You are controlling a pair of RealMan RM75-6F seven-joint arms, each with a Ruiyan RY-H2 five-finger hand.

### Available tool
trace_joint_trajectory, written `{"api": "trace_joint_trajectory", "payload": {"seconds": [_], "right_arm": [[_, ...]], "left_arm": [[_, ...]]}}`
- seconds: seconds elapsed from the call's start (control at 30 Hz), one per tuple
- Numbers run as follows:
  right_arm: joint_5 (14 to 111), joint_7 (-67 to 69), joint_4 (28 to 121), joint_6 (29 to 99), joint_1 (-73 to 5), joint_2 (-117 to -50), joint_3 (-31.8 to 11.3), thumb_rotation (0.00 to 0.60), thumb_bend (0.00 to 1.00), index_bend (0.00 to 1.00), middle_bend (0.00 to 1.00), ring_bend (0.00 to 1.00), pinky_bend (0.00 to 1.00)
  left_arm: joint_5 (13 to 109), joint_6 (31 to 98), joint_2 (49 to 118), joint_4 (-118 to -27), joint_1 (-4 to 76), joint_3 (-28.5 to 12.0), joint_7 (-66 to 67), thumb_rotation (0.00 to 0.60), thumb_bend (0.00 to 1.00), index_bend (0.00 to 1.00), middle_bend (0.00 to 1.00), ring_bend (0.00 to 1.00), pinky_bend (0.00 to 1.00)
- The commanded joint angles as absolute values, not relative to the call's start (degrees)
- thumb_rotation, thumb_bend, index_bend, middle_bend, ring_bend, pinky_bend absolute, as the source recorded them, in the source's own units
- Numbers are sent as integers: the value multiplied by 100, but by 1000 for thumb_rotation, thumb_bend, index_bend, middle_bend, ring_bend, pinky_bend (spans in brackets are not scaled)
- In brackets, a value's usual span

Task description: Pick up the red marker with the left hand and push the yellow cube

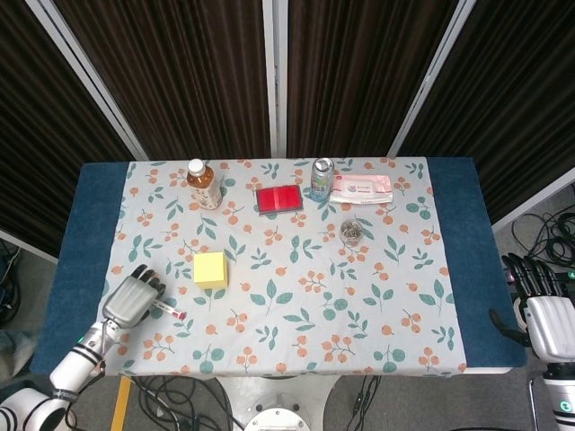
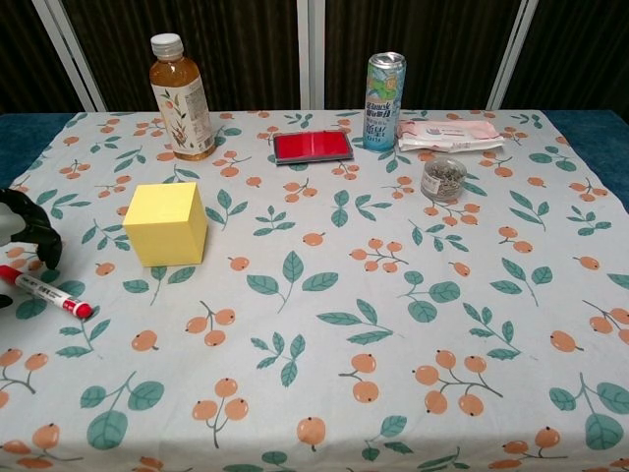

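The red marker (image 1: 169,310) (image 2: 45,292) lies flat on the floral cloth near the table's front left, its red tip pointing right. The yellow cube (image 1: 210,269) (image 2: 167,224) stands just behind and to the right of it. My left hand (image 1: 133,298) (image 2: 28,225) hovers over the marker's left end with its fingers spread and bent down, holding nothing; the marker's left part is hidden under it in the head view. My right hand (image 1: 544,311) rests off the table's right edge with its fingers apart, empty.
Along the back stand a tea bottle (image 1: 203,184) (image 2: 183,96), a red case (image 1: 279,198) (image 2: 313,147), a can (image 1: 322,180) (image 2: 384,87) and a wipes pack (image 1: 361,188) (image 2: 447,135). A small jar (image 1: 352,232) (image 2: 443,180) sits right of centre.
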State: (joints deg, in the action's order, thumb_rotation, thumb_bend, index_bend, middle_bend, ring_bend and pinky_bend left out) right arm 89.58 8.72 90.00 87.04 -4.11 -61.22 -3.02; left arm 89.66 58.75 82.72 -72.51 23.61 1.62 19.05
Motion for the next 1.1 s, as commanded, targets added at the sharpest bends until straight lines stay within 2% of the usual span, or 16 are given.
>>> {"api": "trace_joint_trajectory", "payload": {"seconds": [0.03,0.2,0.77,1.1], "right_arm": [[8953,881,8988,8707,-402,-6126,-295,600,196,0,66,0,0],[8946,897,8968,8731,-380,-6122,-290,600,196,0,67,0,0],[8919,895,8965,8681,-402,-6118,-302,600,196,0,66,0,0],[8927,903,8962,8697,-393,-6116,-300,600,196,0,67,0,0]], "left_arm": [[8850,5763,8337,-7290,2441,139,2012,600,306,477,527,289,194],[8760,5746,8402,-7270,2470,143,2082,600,332,510,572,343,220],[8588,5730,8538,-7114,2511,227,2039,600,336,568,634,392,227],[8782,6066,8592,-6889,2461,282,1258,600,415,665,723,496,455]]}}
